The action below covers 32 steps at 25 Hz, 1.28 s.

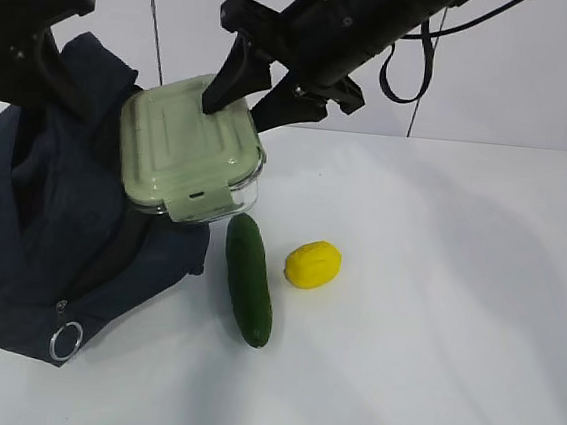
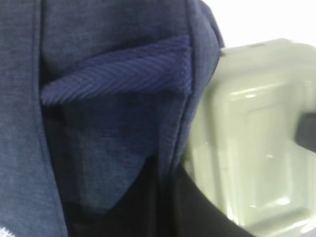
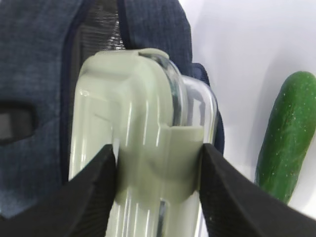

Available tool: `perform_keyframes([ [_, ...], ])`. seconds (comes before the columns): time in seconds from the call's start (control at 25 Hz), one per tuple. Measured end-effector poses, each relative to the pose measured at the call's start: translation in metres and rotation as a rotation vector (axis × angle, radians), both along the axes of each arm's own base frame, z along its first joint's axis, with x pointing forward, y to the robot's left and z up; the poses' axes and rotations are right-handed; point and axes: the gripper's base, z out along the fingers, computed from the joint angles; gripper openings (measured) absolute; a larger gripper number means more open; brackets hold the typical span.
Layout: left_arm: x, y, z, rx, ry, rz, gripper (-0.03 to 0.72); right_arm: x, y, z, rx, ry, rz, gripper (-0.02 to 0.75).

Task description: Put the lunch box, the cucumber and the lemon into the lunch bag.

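My right gripper (image 1: pixel 238 110) is shut on the lunch box (image 1: pixel 184 148), with one finger on each side of its sage-green lid clip. The box hangs tilted over the right rim of the dark navy lunch bag (image 1: pixel 29 248). In the right wrist view the gripper (image 3: pixel 158 153) clamps the lunch box (image 3: pixel 138 113) above the lunch bag (image 3: pixel 34 59). My left gripper (image 1: pixel 37 58) is shut on the bag's upper edge and holds the fabric up. The cucumber (image 1: pixel 249 280) lies on the table right of the bag. The lemon (image 1: pixel 313 265) sits beside it.
The white table (image 1: pixel 454 319) stretches right of the lemon. The bag's metal ring pull (image 1: pixel 66 340) lies at its front corner. Silver lining (image 3: pixel 106 24) shows in the bag's mouth. In the left wrist view the lunch box (image 2: pixel 256 138) sits right of the lunch bag's fabric (image 2: pixel 98 98).
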Motion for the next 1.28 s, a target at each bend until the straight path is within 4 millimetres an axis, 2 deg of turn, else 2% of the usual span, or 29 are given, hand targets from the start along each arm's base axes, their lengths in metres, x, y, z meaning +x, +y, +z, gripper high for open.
perform_keyframes([
  [0.2,0.002,-0.003,0.002,-0.027,-0.023,0.011,-0.006,0.003,0.010,-0.006,0.010,-0.029,-0.020,0.390],
  [0.56,0.007,-0.009,0.000,-0.065,-0.037,0.026,-0.006,-0.004,0.045,-0.009,0.037,-0.117,-0.026,0.390],
  [0.88,0.010,-0.011,-0.001,-0.100,-0.044,0.044,-0.006,-0.005,0.068,-0.034,0.045,-0.091,-0.018,0.389],
  [1.28,0.012,-0.011,0.000,-0.104,-0.062,0.053,-0.006,-0.006,0.075,-0.041,0.085,-0.043,-0.025,0.389],
])
